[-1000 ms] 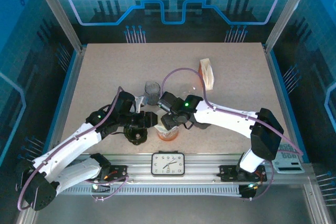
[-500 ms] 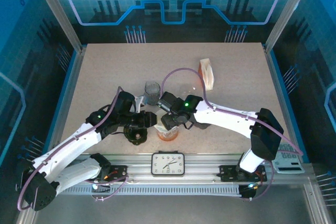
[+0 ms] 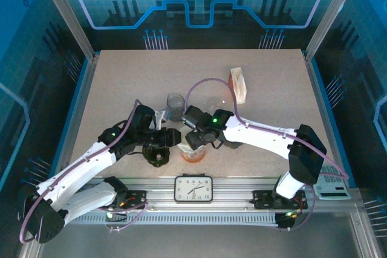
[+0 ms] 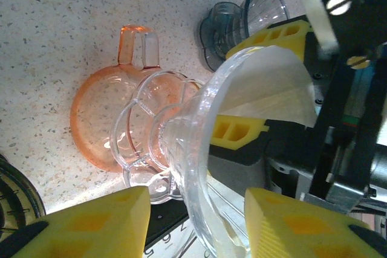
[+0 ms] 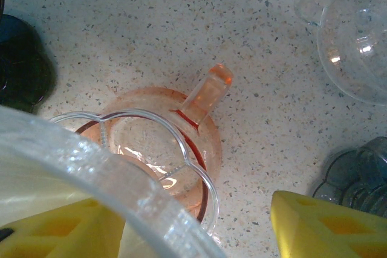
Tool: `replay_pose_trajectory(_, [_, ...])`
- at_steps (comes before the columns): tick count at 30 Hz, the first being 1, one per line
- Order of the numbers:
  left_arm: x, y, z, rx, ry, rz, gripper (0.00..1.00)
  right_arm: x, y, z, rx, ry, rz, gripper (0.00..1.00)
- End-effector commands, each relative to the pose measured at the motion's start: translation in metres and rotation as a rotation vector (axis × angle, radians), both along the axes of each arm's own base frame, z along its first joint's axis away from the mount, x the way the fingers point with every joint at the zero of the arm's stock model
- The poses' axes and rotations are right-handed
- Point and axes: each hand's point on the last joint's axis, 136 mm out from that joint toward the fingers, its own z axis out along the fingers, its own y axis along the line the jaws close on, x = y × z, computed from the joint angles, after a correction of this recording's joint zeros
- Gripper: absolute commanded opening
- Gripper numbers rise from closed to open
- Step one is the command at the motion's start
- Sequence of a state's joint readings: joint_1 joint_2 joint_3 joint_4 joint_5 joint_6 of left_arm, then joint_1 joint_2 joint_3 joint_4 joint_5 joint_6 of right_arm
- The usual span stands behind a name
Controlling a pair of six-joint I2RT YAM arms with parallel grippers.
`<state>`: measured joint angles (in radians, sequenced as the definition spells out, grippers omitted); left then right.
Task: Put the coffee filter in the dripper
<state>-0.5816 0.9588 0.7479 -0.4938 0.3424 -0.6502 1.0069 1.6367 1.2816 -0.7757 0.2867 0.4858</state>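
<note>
Between left hand fingers, clear dripper

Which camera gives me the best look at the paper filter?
Left wrist. The white filter lies inside the tilted clear dripper, its top edge traceable. In the right wrist view it is a pale blur behind the clear rim. From the top external view the arms cover that spot and I can't make it out.

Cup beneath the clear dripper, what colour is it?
That cup is translucent orange, clearest in left wrist view.
</note>
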Motion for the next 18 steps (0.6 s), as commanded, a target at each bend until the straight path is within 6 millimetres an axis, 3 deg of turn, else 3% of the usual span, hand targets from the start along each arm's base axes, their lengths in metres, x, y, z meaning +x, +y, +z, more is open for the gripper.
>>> replay_pose_trajectory(1, [-0.0092,-0.0052,0.0114,-0.009,-0.012,-0.055,0.4,0.0024,-0.0017,-0.016,-0.042,0.003,-0.01,0.65])
replay_pose_trajectory(9, [-0.0146,-0.0072,0.005,-0.006,0.002,-0.073,0.21,0.0019,-0.0021,-0.017,-0.04,0.005,-0.015,0.65])
replay_pose_trajectory(18, [-0.0143,-0.0064,0.0037,0.001,0.002,-0.068,0.16,0.0027,-0.0005,-0.0174,-0.034,0.004,-0.017,0.65])
